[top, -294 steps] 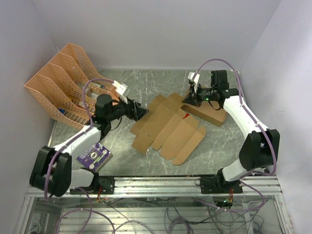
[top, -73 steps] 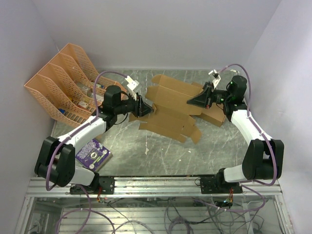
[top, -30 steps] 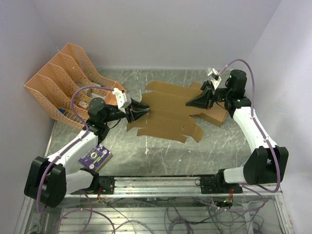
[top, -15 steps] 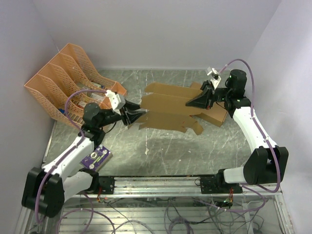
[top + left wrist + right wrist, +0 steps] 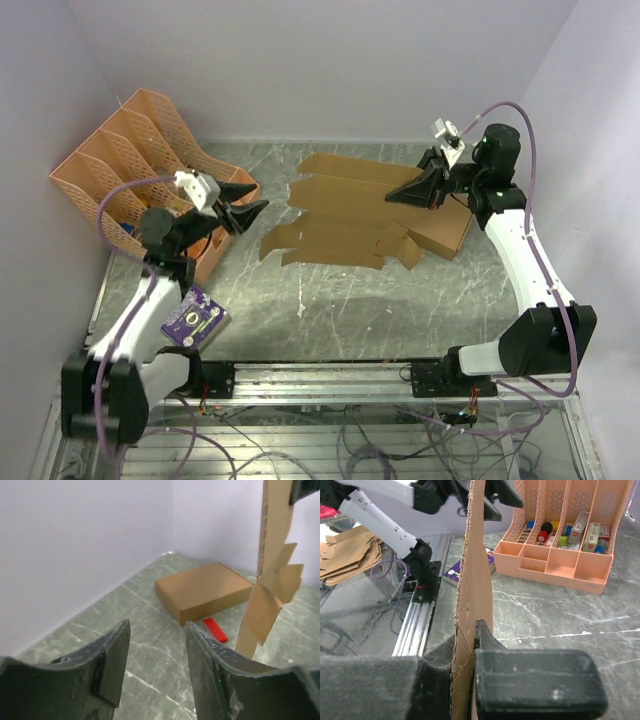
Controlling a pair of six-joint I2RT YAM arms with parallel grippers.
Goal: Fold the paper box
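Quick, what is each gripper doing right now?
Left gripper: open, holding nothing.
Right gripper: closed on the edge of the flat cardboard sheet.

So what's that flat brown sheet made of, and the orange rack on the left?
The sheet looks like thin brown cardboard, matte; the right wrist view shows its rough fibrous cut edge. The rack seems moulded plastic, smooth peach-orange with a regular grid of holes.
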